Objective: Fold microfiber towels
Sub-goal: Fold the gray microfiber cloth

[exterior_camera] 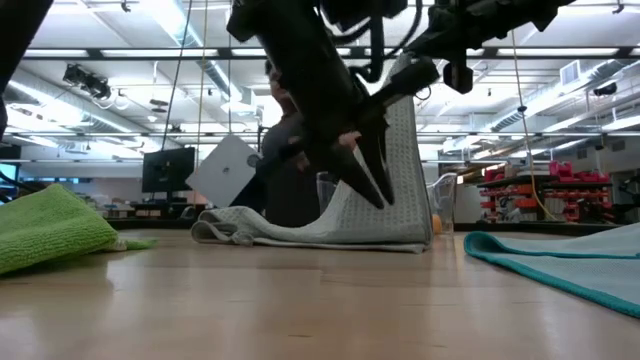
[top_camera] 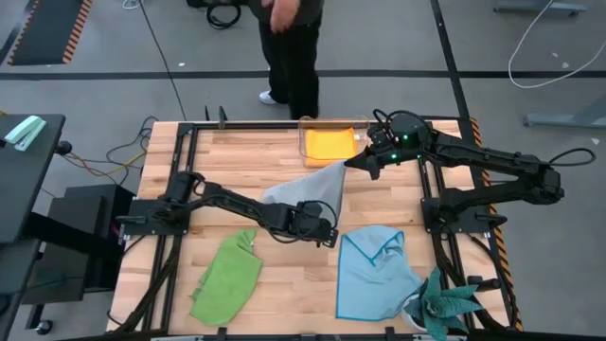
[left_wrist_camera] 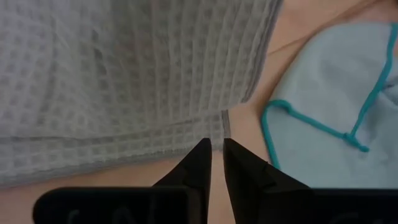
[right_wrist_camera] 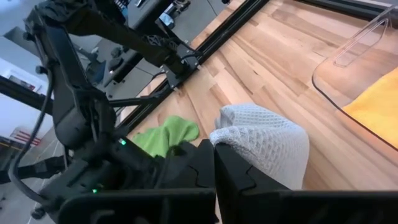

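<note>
I hold the grey towel [top_camera: 308, 188] by its corner in the right claw [top_camera: 355, 163], pinched and lifted beside the box [top_camera: 333, 142]. The left claw [top_camera: 329, 235], slightly parted and empty, hangs at the towel's near edge, opposite the box.

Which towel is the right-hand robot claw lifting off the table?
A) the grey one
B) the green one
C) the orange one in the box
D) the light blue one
A: the right gripper pinches a corner of the grey towel, raised off the table.
</note>
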Available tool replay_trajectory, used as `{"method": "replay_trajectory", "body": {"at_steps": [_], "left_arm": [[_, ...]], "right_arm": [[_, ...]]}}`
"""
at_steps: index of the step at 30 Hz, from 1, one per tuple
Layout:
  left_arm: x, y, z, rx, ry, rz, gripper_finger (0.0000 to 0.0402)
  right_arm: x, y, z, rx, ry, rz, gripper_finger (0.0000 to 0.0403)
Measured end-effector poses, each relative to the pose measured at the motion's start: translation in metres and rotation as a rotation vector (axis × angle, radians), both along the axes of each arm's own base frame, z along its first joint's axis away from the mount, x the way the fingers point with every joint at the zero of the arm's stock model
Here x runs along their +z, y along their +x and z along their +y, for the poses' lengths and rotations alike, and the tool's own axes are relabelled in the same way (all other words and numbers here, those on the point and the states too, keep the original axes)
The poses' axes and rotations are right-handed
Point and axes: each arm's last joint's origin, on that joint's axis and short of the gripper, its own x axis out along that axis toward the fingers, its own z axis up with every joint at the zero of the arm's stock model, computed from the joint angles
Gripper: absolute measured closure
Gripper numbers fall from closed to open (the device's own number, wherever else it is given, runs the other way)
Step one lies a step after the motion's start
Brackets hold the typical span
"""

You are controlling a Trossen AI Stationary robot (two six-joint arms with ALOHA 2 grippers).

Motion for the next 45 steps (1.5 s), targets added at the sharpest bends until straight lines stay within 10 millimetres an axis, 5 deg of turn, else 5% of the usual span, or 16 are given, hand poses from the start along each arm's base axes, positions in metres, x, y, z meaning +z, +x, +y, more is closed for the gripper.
{"method": "replay_trajectory", "body": {"at_steps": [16, 26, 30, 38, 45], "left_arm": [[-0.003, 0.005, 0.021, 0.064, 0.028, -0.007, 0.0322], [-0.005, 0.005, 0.050, 0.110, 0.095, 0.033, 0.0365], [-0.006, 0.002, 0.056, 0.134, 0.130, 0.070, 0.0394], [-0.013, -0.017, 0.058, 0.241, 0.159, 0.235, 0.0392], [0.002, -0.030, 0.063, 0.325, 0.202, 0.278, 0.0384]], "right_arm": [[0.003, 0.000, -0.003, -0.005, 0.019, -0.030, 0.0403], [0.004, 0.000, 0.000, 0.018, 0.038, -0.037, 0.0403], [0.004, -0.001, 0.000, 0.028, 0.043, -0.038, 0.0403], [0.005, -0.005, 0.002, 0.029, 0.045, -0.031, 0.0403], [0.008, -0.013, 0.005, 0.035, 0.040, -0.022, 0.0403]]}}
